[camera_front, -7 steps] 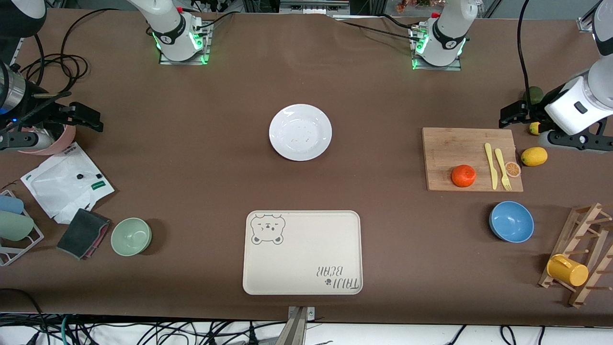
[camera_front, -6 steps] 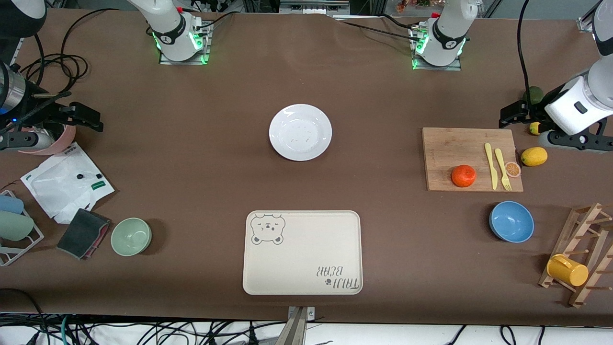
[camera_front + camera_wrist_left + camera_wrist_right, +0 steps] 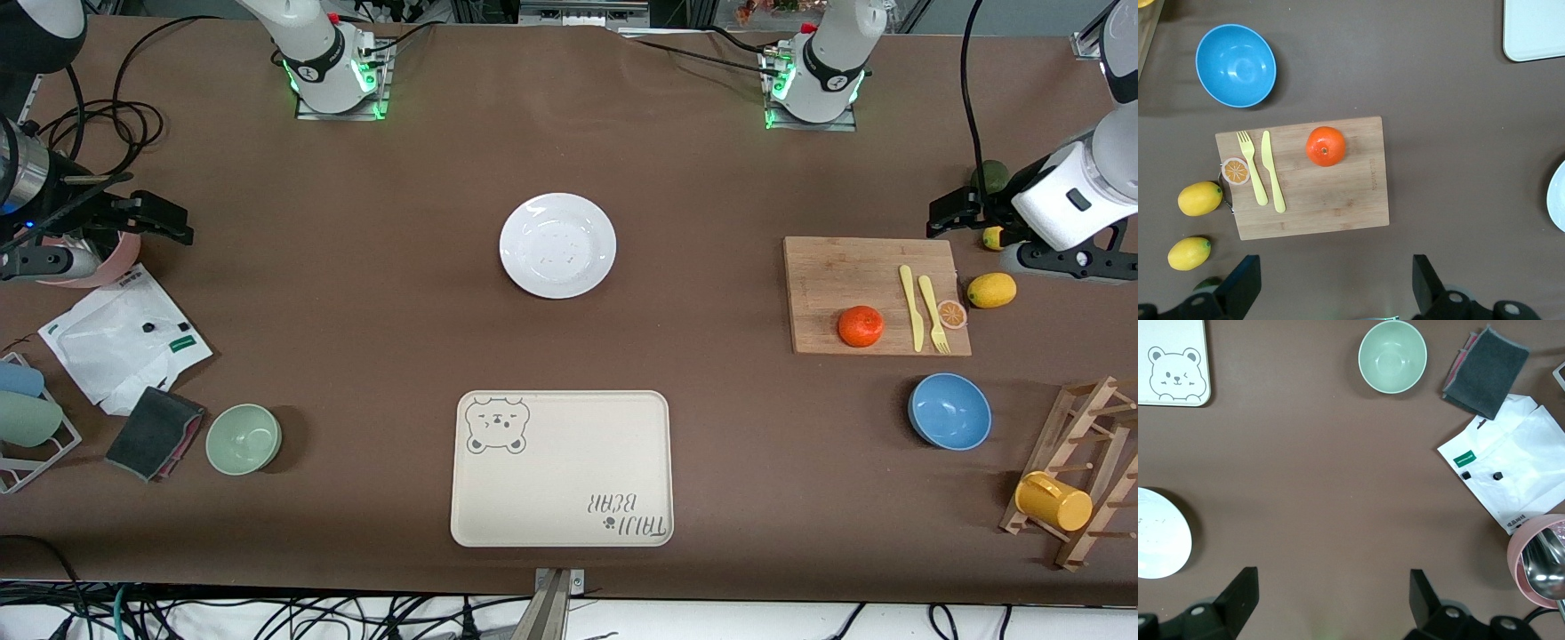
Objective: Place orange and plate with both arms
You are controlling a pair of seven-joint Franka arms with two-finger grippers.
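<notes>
Front view, scanning across: right gripper (image 3: 133, 218) hangs empty, fingers spread wide, over the table's right-arm end, well apart from the plate (image 3: 557, 245) at mid-table. Orange (image 3: 861, 326) sits on the cutting board (image 3: 836, 276) toward left arm's end. Left gripper (image 3: 965, 212), also wide and empty, hangs by board's corner, so left arm is nearer the orange, right arm takes the plate.

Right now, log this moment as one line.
orange on board | plate bare | left end effector open | right end effector open
</notes>
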